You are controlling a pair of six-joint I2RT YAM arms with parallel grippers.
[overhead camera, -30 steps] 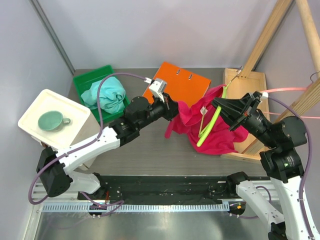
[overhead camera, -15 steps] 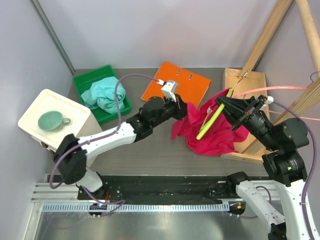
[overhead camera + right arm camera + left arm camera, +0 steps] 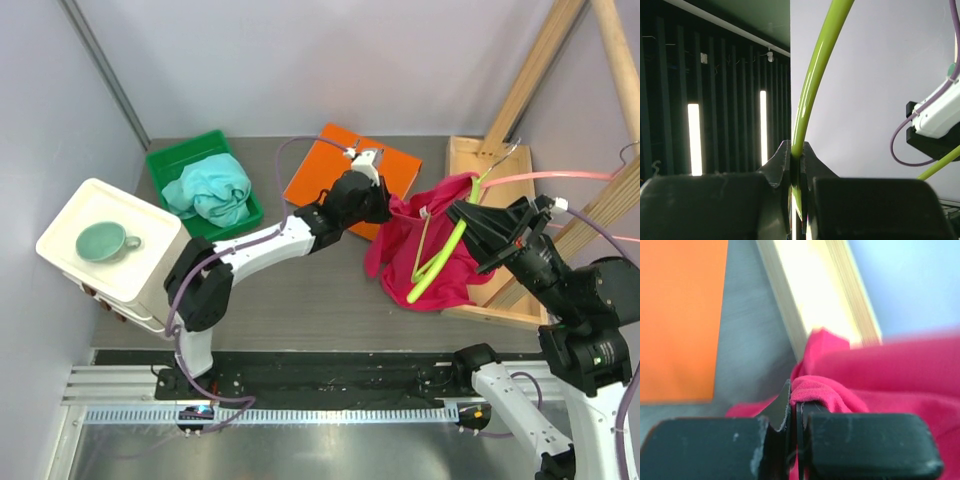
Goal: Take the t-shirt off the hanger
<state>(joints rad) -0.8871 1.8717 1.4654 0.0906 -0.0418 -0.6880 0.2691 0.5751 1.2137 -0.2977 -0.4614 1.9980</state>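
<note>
Pinching an edge of the soft, limp t-shirt (image 3: 398, 252) beside the hanger (image 3: 446, 261), left gripper (image 3: 794, 404) is clamped; right gripper (image 3: 796, 151) clenches the stiff hanger.

Grey table (image 3: 300, 290): four items resting on it.
Green bin (image 3: 165, 160) at far left, orange binder (image 3: 320, 175) beside it, wooden tray (image 3: 470, 158) along the right edge, white box (image 3: 150, 240) at the near left. The t-shirt (image 3: 390, 250) overhangs the tray's left side; contact with the table cannot be confirmed.

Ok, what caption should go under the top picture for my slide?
Left pincer pinches the crumpled pink fabric t-shirt while right pincer clamps the lime-green plastic hanger.
</note>
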